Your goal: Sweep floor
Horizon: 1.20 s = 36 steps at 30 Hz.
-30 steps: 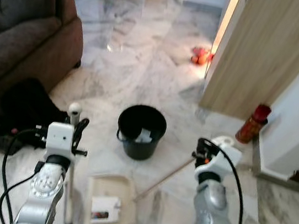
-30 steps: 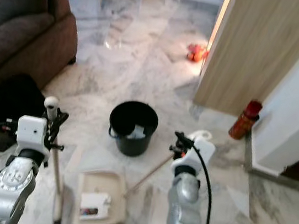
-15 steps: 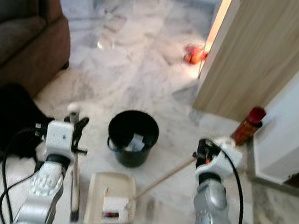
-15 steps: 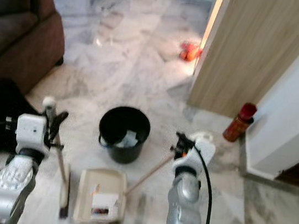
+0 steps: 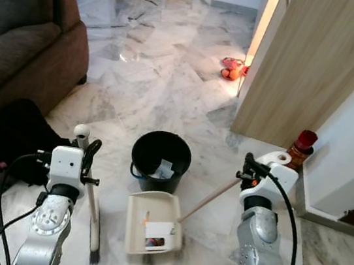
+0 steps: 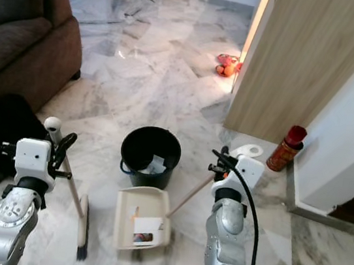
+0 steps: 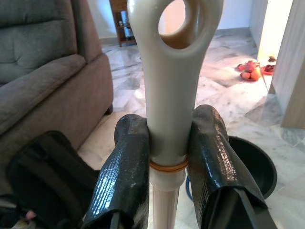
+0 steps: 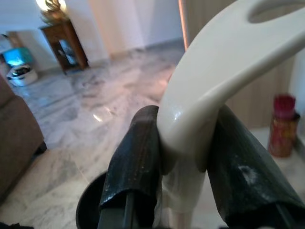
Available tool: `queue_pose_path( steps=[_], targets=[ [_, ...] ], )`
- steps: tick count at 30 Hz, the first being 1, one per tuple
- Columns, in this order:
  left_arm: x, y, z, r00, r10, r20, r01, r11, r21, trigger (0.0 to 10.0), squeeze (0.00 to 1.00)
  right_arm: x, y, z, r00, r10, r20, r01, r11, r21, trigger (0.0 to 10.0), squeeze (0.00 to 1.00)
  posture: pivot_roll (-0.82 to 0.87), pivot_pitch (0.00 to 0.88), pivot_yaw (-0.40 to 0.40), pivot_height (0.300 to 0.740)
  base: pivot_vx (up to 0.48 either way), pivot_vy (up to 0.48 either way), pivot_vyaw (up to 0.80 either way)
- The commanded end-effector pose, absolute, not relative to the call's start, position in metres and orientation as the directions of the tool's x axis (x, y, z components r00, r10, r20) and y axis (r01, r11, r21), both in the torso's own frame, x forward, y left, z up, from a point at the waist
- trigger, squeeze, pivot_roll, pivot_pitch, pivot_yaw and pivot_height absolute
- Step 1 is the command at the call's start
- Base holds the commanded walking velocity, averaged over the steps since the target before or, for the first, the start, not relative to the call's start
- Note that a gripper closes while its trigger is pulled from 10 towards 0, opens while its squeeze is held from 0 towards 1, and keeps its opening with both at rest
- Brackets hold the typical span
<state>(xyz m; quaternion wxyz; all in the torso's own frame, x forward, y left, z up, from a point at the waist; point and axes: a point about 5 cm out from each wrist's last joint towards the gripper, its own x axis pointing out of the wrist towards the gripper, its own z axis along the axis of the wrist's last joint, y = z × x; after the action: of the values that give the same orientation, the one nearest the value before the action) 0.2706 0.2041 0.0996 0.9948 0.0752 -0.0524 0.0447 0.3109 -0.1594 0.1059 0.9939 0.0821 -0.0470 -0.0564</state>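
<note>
My left gripper [image 5: 86,148] is shut on the cream handle of a broom [image 5: 90,198], whose dark bristles [image 5: 94,250] rest on the marble floor. My right gripper [image 5: 248,169] is shut on the long handle [image 5: 210,198] of a cream dustpan [image 5: 152,228]. The dustpan lies on the floor in front of a black bucket [image 5: 160,161] and holds a white scrap and small bits. The bucket has white paper inside. In the wrist views, black fingers [image 7: 126,167] clamp the broom handle [image 7: 170,90], and fingers [image 8: 136,167] clamp the dustpan handle [image 8: 200,114].
A brown armchair [image 5: 25,39] stands at the left with a black bag [image 5: 12,132] at its foot. A wooden door panel [image 5: 311,66] and white wall are at the right, with a red bottle [image 5: 301,146] by them. Orange objects [image 5: 231,67] lie farther back.
The view shifted while I moved. The dustpan has slid right and closer to the bucket. The broom head has swung slightly right along the floor. Both grips are unchanged.
</note>
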Motion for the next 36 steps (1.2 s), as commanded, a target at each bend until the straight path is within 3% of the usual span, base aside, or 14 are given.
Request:
queue_pose_path(
  steps=[1,12,21,26,36],
  targets=[
    [0.270,0.205,0.107,0.986,0.073,0.153,-0.096,0.983,0.155,10.0,0.00,0.312,-0.155,0.129,0.980,-0.092,0.177,0.066,0.987,0.147,10.0,0.00,0.12,0.100,-0.012,0.740,0.000,0.000,0.00],
    [0.270,0.205,0.105,0.987,0.067,0.146,-0.090,0.984,0.156,10.0,0.00,0.301,-0.153,0.171,0.970,-0.044,0.238,0.022,0.995,0.096,10.0,0.00,0.11,0.095,-0.006,0.740,0.000,0.000,0.00],
    [0.272,0.202,0.105,0.988,0.060,0.144,-0.082,0.986,0.148,10.0,0.00,0.281,-0.160,0.168,0.990,-0.020,0.141,0.020,1.000,-0.001,10.0,0.00,0.10,0.097,-0.006,0.740,0.000,0.000,0.00],
    [0.272,0.201,0.105,0.988,0.057,0.144,-0.078,0.986,0.145,10.0,0.00,0.274,-0.166,0.168,0.994,-0.039,0.107,0.040,0.999,0.000,10.0,0.00,0.10,0.100,-0.004,0.740,0.000,0.000,0.00],
    [0.273,0.200,0.104,0.989,0.053,0.141,-0.073,0.987,0.143,10.0,0.00,0.269,-0.157,0.219,0.970,-0.041,0.238,0.026,0.998,0.066,10.0,0.00,0.09,0.101,0.001,0.740,0.000,0.000,0.00]
  ],
)
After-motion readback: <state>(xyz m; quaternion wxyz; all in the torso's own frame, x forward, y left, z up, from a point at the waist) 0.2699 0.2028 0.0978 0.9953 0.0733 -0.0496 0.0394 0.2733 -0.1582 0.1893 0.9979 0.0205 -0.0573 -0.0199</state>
